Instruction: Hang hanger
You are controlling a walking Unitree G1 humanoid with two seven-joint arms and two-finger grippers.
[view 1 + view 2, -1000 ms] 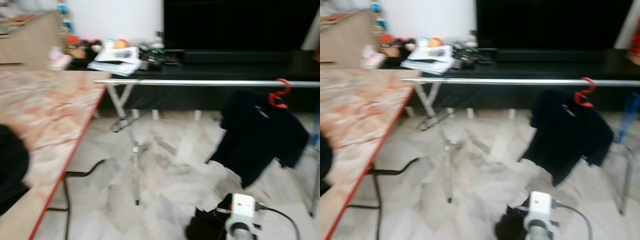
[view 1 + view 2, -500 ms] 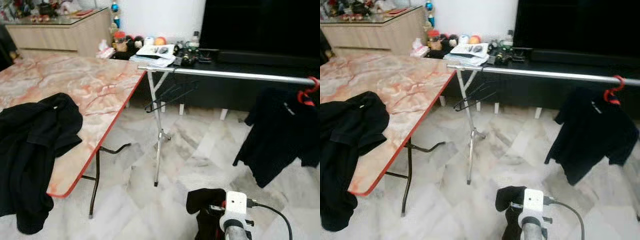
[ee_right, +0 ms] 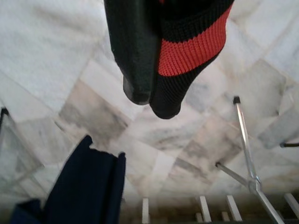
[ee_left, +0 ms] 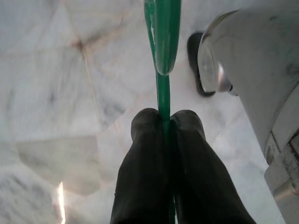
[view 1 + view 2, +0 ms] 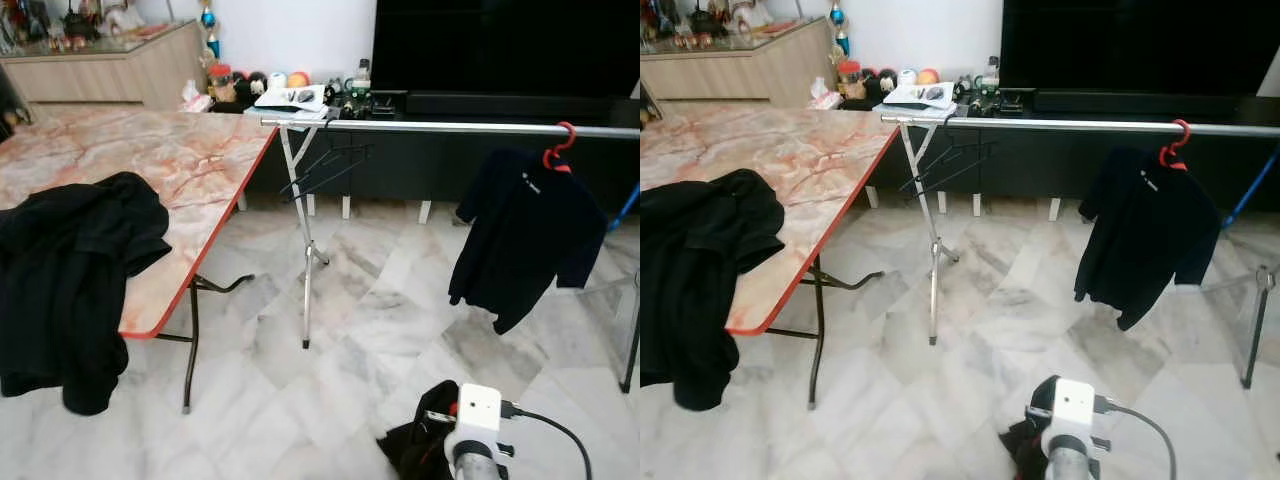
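Note:
In the left wrist view my left gripper (image 4: 164, 119) is shut on the thin bar of a green hanger (image 4: 162, 37), held above the marble floor. My right gripper (image 3: 150, 100) is shut on a black knit garment with a red band (image 3: 189, 51). In the eye views that garment (image 5: 418, 452) hangs as a dark bundle beside my white right wrist (image 5: 476, 412) at the bottom. Ahead, a silver rail (image 5: 450, 127) runs across the room. A navy shirt (image 5: 525, 235) hangs from it on a red hanger (image 5: 558, 150).
Empty black hangers (image 5: 325, 165) hang near the rail's left end, above its folding leg (image 5: 306, 260). A marble-patterned table (image 5: 200, 160) on the left carries a black garment (image 5: 70, 270). A dark low cabinet (image 5: 480, 105) with clutter stands behind; a rack leg (image 5: 631, 350) is at the right.
The camera has swung and steadied, so the table with the black garment has come into view. My right wrist stays at the bottom with the dark garment.

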